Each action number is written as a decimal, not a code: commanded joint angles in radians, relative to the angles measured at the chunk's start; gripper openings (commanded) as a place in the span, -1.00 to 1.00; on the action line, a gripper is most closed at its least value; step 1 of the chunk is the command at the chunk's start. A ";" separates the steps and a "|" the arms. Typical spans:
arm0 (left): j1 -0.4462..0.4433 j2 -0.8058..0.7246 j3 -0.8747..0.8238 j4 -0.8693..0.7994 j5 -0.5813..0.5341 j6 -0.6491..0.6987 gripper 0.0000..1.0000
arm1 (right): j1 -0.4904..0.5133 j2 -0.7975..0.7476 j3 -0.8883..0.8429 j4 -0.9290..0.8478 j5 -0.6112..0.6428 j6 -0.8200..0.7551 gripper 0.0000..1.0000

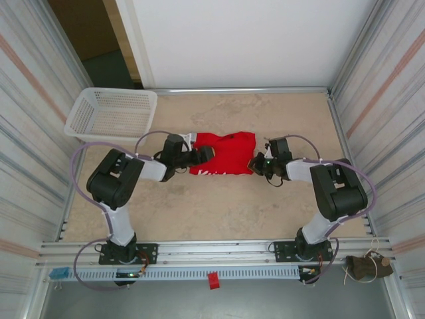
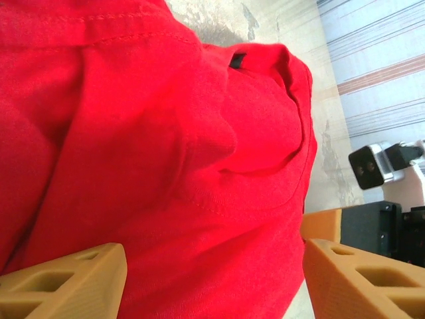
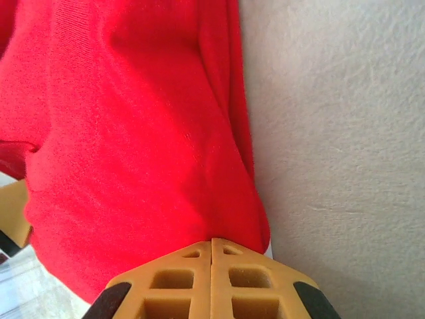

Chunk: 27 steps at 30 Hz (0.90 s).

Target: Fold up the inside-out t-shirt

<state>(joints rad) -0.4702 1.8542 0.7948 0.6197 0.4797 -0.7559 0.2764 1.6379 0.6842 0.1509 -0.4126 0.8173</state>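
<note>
red t-shirt (image 1: 222,154) lies on the table (image 1: 219,199), outside white basket (image 1: 80,109).

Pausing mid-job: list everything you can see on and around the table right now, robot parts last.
t-shirt: one, bright red, mid-table between the two grippers.
basket: one, white mesh, far left corner of the table.
table: one, beige, under everything.
small block: one, red, on the near rail between the arm bases.
small tag: one, blue, left end of the near rail.
bundle: one, brown, off the rail's right end.
left arm: one, black and grey, near left.
right arm: one, black and grey, near right.
left gripper: one, tan fingers, open over the t-shirt's left side.
right gripper: one, tan fingers, shut, apparently pinching the t-shirt's right edge.
</note>
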 commanded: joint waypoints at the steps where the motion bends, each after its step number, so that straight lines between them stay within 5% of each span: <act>1: 0.021 -0.092 0.041 -0.113 0.012 0.016 0.44 | 0.013 -0.081 0.064 -0.066 -0.002 -0.015 -0.92; 8: 0.057 -0.101 0.357 -0.514 0.008 0.242 0.46 | 0.101 -0.100 0.227 -0.190 0.027 -0.083 -0.91; 15: 0.055 0.072 0.594 -0.851 -0.094 0.468 0.17 | 0.143 0.010 0.235 -0.109 0.028 -0.025 -0.92; 25: 0.045 0.178 0.630 -0.894 -0.142 0.547 0.14 | 0.162 0.145 0.206 -0.058 0.057 -0.005 -0.95; 27: 0.046 0.201 0.650 -0.894 -0.149 0.539 -0.38 | 0.161 0.168 0.199 -0.056 0.070 0.008 -0.99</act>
<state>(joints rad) -0.4210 2.0335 1.3998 -0.2493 0.3443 -0.2516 0.4358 1.7725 0.9035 0.0811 -0.3744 0.7929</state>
